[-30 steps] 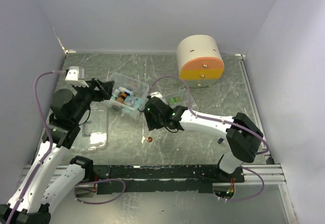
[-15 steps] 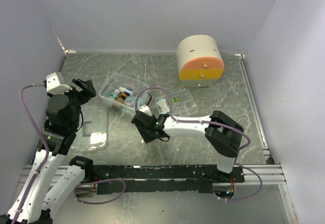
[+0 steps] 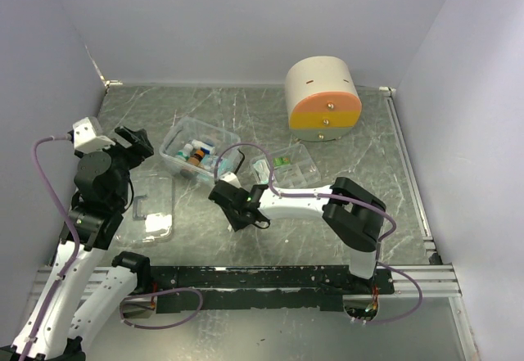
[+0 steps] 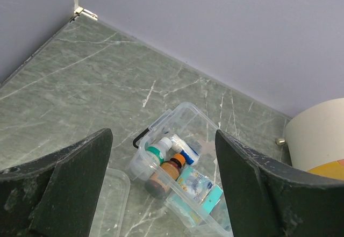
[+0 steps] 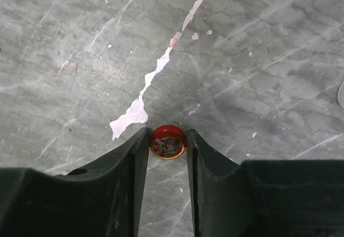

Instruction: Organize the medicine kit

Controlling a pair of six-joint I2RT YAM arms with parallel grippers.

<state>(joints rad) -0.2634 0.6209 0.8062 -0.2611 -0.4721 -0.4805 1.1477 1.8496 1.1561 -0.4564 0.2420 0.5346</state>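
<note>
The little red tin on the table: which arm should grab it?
The right arm. The right tool sits low with a finger on each side of the red tin. The left tool is open, raised and facing the clear box, away from the tin.

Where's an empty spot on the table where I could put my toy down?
Two bare patches: the back strip of the table between the wall and the box, left of the drum; and the right side, between the organizer and the side wall. The middle is crowded: box, organizer, lid, and the right gripper on a tin.
</note>
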